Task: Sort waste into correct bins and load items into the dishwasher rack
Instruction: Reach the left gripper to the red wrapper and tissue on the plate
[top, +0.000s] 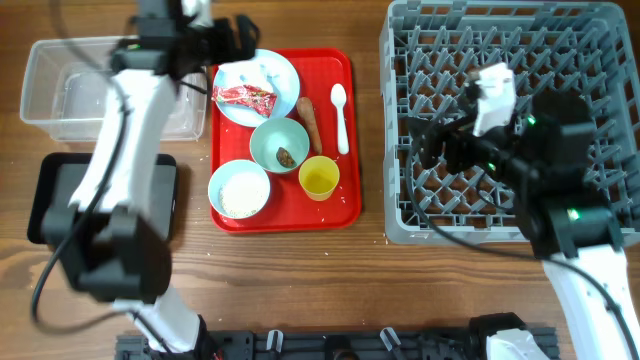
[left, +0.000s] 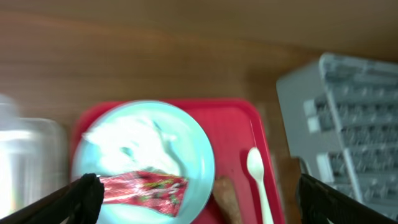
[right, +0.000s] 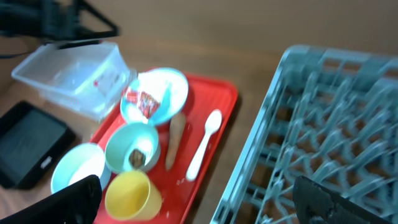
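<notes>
A pale blue plate (top: 280, 70) on the flat red tray (top: 345, 70) holds the red wrapper (top: 243, 96) and the white tissue (top: 243, 75). The brown stick (top: 309, 118) and the white spoon (top: 340, 115) lie beside the plate. One mint bowl (top: 270, 135) holds a dark scrap (top: 286, 156), and another bowl (top: 215, 180) holds rice-like crumbs (top: 242, 192). The yellow cup (top: 319, 178) stands by them. My left gripper (top: 228, 40) hangs open and empty above the plate (left: 199, 155) and wrapper (left: 146, 190). My right gripper (top: 440, 145) is open and empty over the grey rack (top: 400, 60).
The clear tub (top: 45, 60) stands at the far left, and the black tray (top: 45, 200) lies in front of it. The left arm reaches across both of them. The rack (right: 348, 87) fills the right side, and a strip of bare wood lies between it and the red tray.
</notes>
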